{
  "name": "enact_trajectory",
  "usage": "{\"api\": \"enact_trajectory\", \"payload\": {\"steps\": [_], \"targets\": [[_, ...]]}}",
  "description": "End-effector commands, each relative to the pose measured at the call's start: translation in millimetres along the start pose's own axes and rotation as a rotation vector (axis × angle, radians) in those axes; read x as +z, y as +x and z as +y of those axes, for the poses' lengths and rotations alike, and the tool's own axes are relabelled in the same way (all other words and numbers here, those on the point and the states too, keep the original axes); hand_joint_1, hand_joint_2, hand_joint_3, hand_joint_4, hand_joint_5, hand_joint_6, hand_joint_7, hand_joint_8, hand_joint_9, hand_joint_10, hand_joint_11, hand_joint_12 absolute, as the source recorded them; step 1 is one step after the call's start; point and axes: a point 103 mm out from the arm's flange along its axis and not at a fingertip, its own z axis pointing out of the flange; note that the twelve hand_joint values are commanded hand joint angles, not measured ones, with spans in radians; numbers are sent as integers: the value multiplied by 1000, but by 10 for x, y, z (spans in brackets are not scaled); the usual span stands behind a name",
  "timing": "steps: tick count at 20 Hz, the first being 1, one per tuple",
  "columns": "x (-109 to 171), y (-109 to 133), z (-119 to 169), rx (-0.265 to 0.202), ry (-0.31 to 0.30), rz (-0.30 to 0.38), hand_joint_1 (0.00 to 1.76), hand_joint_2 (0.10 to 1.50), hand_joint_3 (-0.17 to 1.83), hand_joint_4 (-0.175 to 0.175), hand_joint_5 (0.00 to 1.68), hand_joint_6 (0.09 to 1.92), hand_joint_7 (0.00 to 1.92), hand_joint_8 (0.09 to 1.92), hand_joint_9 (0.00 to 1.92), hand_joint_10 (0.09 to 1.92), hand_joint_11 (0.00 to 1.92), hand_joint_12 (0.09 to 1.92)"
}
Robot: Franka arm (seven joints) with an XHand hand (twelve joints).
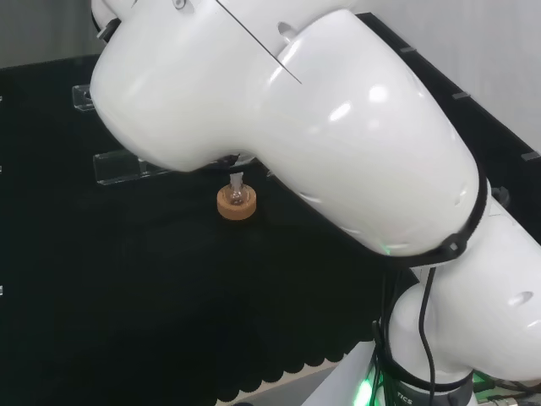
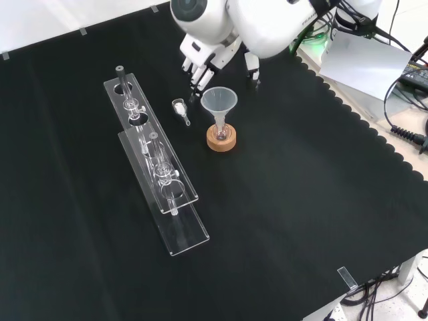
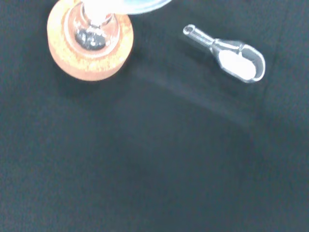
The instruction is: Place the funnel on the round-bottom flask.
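Observation:
A clear funnel [image 2: 219, 102] stands upright with its stem in the neck of a small round-bottom flask [image 2: 221, 131] that rests on a cork ring [image 2: 221, 139]. The head view shows the cork ring [image 1: 236, 204] and flask [image 1: 237, 194] just below the arm's big white link. In the wrist view the cork ring [image 3: 89, 42] and the flask [image 3: 94, 30] appear close up, with the funnel's rim [image 3: 140, 4] blurred at the edge. My hand [image 2: 200, 61] hovers just behind the funnel in the front view, fingers straight and relaxed, holding nothing and apart from the funnel.
A small clear scoop with white powder [image 2: 180, 110] lies on the cloth left of the funnel in the front view, right of it in the wrist view [image 3: 231, 59]. Two clear acrylic racks [image 2: 155, 164] with glass pieces stretch along the left. The bench's scalloped edge [image 2: 374, 134] runs at the right.

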Motion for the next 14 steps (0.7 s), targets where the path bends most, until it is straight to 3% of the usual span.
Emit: {"api": "enact_trajectory", "payload": {"steps": [1, 9, 14], "targets": [[-178, -182, -292, -4, -127, 50, 545, 661, 341, -1, 143, 87, 255, 720, 603, 640, 344, 1351], [-341, -560, -521, 24, -236, 139, 741, 687, 478, -11, 426, 87, 441, 670, 742, 565, 401, 1325], [-347, -854, -590, 56, -262, 187, 782, 683, 522, -16, 498, 87, 515, 671, 809, 539, 439, 1309]]}}
